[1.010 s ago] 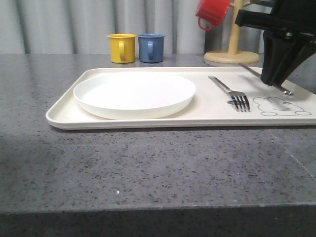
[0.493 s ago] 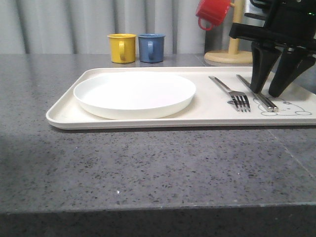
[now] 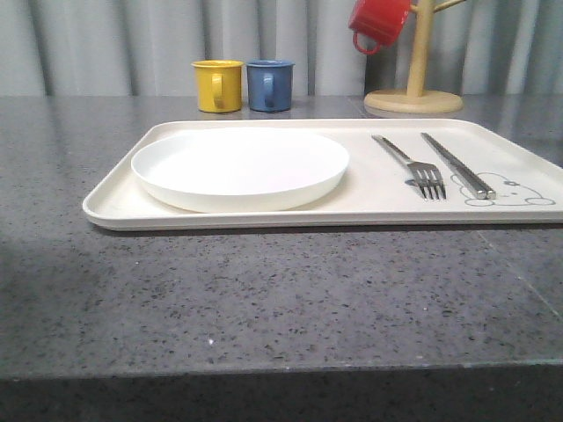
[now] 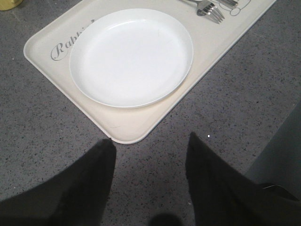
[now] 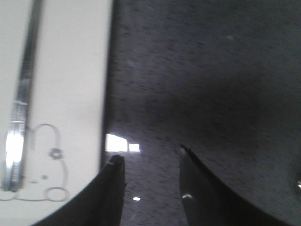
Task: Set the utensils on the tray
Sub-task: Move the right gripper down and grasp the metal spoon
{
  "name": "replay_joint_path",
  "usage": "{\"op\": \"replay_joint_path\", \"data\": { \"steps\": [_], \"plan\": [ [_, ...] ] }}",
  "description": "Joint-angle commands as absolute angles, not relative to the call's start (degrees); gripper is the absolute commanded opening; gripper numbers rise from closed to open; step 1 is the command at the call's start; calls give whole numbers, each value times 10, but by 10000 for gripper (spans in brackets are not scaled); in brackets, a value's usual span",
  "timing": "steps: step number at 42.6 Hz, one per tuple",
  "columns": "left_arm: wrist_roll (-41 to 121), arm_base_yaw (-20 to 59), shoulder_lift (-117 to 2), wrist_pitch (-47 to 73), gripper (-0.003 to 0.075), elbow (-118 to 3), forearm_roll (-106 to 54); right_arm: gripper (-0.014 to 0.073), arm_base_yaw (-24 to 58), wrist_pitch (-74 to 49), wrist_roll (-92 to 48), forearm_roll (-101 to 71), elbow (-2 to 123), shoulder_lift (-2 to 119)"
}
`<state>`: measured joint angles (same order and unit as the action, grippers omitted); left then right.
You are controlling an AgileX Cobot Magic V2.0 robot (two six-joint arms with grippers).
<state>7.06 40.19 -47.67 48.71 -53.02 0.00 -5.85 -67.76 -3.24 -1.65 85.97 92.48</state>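
Note:
The cream tray (image 3: pixel 378 200) lies across the grey table. On it sit the round white plate (image 3: pixel 239 167) at the left, the silver fork (image 3: pixel 413 167) and, right of it, the silver knife (image 3: pixel 459 166) beside the rabbit drawing. The left wrist view has the plate (image 4: pixel 131 56), the tray's corner (image 4: pixel 127 127) and the fork's tines (image 4: pixel 210 9). My left gripper (image 4: pixel 148 143) is open over bare table just off that corner. My right gripper (image 5: pixel 149 157) is open over the table beside the tray's edge (image 5: pixel 70 108), with the knife (image 5: pixel 21 99) lying apart from it. No spoon is in view.
A yellow mug (image 3: pixel 217 85) and a blue mug (image 3: pixel 269 85) stand behind the tray. A wooden mug tree (image 3: pixel 413 83) with a red mug (image 3: pixel 378 22) hanging on it stands at the back right. Table lies in front of the tray.
My right gripper laid the knife on the tray beside the fork, let go, and withdrew out of the front view.

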Motion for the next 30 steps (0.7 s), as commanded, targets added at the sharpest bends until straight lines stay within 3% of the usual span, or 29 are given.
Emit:
{"op": "replay_joint_path", "data": {
  "steps": [1,12,30],
  "plan": [
    [66,407,-475,446,345,-546,0,320,-115,-676,-65,-7,867,900],
    [66,407,-475,446,345,-546,0,320,-204,-649,-73,0,866,921],
    [66,407,-475,446,345,-546,0,320,-215,-572,-166,12,867,991]
  ]
}}
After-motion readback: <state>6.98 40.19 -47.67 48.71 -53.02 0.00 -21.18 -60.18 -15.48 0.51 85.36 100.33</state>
